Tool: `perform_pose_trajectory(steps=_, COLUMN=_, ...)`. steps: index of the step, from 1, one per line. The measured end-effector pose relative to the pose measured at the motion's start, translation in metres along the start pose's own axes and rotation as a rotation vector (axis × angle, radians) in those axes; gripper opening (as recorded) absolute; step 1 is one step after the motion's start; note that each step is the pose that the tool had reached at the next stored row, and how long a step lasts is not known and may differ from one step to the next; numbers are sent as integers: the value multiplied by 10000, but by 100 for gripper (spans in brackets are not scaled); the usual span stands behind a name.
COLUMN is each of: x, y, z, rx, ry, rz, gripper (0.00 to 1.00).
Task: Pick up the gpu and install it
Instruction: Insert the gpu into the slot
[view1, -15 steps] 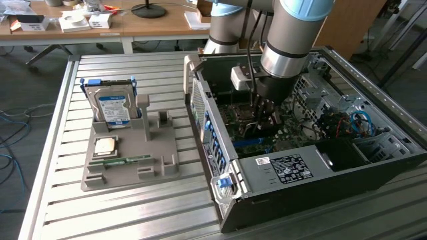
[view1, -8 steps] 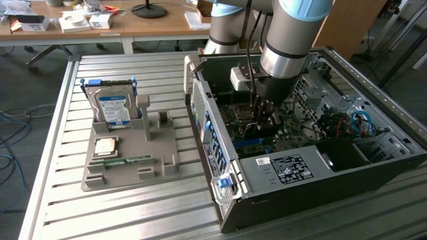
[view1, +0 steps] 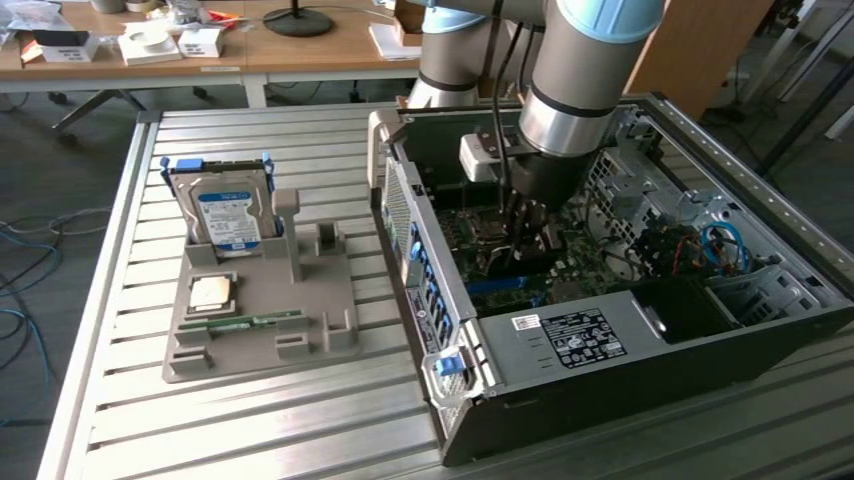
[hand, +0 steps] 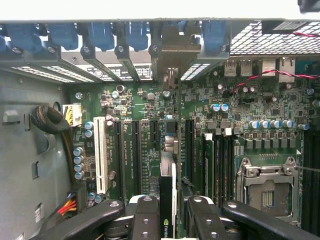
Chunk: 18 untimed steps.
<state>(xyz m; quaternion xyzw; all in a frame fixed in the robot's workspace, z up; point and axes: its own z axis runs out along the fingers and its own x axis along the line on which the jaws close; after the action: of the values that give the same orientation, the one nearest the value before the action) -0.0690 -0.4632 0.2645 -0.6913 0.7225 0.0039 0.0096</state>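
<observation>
End effector (hand: 172, 217) clamps gpu (hand: 168, 195) edge-on, over motherboard (hand: 240, 105).

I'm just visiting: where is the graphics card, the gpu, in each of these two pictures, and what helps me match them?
Exterior view: the gpu hangs under the tool inside the open computer case, mostly hidden by it.
Wrist view: the gpu is the thin card seen edge-on, gripped by the tool above the slots.
Shared landmark: the green motherboard beneath the card.
</observation>
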Motion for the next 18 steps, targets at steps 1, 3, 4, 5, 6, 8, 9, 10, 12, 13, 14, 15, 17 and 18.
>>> perform_pose_trajectory(steps=1, x=0, y=0, z=0, rx=0, ry=0, rz=-1, gripper=26)
perform_pose_trajectory(steps=3, x=1, y=1, z=3, rx=0, ry=0, rz=1, gripper=26)
perform_pose_trajectory(steps=4, x=1, y=1, z=8, rx=1, ry=-1, rz=1, gripper=26)
perform_pose_trajectory(steps=5, x=1, y=1, z=12, rx=0, ry=0, rz=1, gripper=26)
perform_pose_trajectory(steps=6, x=1, y=2, z=16, rx=-1, ry=1, rz=1, gripper=26)
perform_pose_trajectory(steps=8, x=1, y=2, z=24, rx=0, ry=1, rz=1, gripper=26)
perform_pose_trajectory(steps=9, x=1, y=3, z=28, rx=0, ry=1, rz=1, gripper=26)
perform_pose_trajectory(steps=10, x=1, y=3, z=29, rx=-1, ry=3, rz=1, gripper=26)
perform_pose_trajectory(steps=12, x=1, y=3, z=30, rx=-1, ry=3, rz=1, gripper=26)
perform_pose_trajectory(steps=13, x=1, y=3, z=31, rx=-1, ry=1, rz=1, gripper=26)
perform_pose_trajectory(steps=14, x=1, y=3, z=35, rx=1, ry=-3, rz=1, gripper=26)
perform_pose_trajectory(steps=15, x=0, y=4, z=41, rx=2, ry=-5, rz=1, gripper=26)
perform_pose_trajectory(steps=17, x=1, y=6, z=43, rx=-1, ry=2, rz=1, gripper=26)
perform_pose_trajectory(steps=18, x=2, y=7, z=45, rx=-1, ry=2, rz=0, gripper=26)
